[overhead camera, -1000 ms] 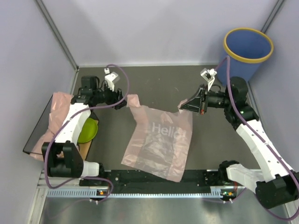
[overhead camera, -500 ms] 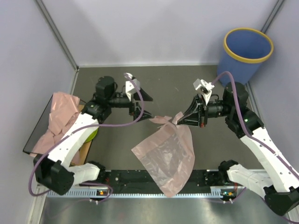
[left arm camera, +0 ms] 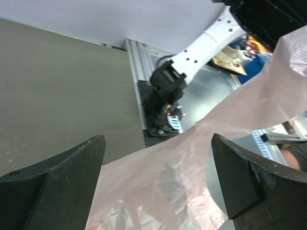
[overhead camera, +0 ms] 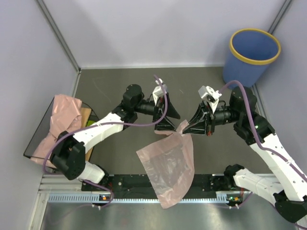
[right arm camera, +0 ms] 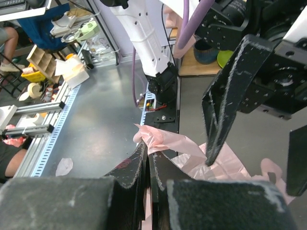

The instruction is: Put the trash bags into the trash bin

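Observation:
A pale pink translucent trash bag [overhead camera: 168, 165] hangs by its bunched top from my right gripper [overhead camera: 186, 127], which is shut on it above the table's middle. The right wrist view shows the jaws [right arm camera: 151, 155] closed on the crumpled pink top [right arm camera: 165, 140]. My left gripper [overhead camera: 170, 121] is open, right beside the held top. In its wrist view [left arm camera: 156, 179] the bag [left arm camera: 187, 177] lies between and beyond the spread fingers [left arm camera: 53, 184]. A second pink trash bag [overhead camera: 61, 117] lies heaped at the far left. The blue trash bin [overhead camera: 253, 52] with a yellow rim stands at the back right.
A brown box [overhead camera: 85, 116] and a sliver of a green bowl [overhead camera: 89, 123] sit under the left arm by the heaped bag. A black rail [overhead camera: 144, 182] runs along the near edge. Grey walls close in the back and both sides.
The bag, first spread wide, now hangs narrower from the right gripper. My left arm has swung right, open, up to the held top. The right gripper moved little.

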You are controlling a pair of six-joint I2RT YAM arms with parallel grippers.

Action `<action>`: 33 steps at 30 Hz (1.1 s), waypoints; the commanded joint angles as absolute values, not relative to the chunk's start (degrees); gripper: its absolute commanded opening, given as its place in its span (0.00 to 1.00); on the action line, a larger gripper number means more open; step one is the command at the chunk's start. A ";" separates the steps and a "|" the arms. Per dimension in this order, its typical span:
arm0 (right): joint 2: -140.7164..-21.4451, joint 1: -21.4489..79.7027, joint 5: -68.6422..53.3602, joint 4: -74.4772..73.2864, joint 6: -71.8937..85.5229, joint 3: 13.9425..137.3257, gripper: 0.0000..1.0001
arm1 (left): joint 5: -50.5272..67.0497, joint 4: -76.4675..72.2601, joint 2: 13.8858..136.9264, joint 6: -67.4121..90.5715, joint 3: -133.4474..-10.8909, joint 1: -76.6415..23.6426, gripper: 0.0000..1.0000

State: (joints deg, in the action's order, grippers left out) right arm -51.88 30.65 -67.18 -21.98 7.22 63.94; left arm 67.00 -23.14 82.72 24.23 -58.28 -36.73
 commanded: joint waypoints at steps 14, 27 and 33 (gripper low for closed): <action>-51.59 32.34 -68.47 -21.27 6.59 70.58 0.00 | 68.12 -37.96 89.12 35.76 -58.01 -43.33 0.94; -51.33 32.87 -69.08 -21.62 6.86 71.46 0.00 | 71.89 -55.63 90.79 48.16 -56.59 -38.32 0.91; -51.77 33.40 -68.91 -21.53 6.68 71.72 0.00 | 72.33 -49.23 91.93 44.04 -61.34 -41.04 0.95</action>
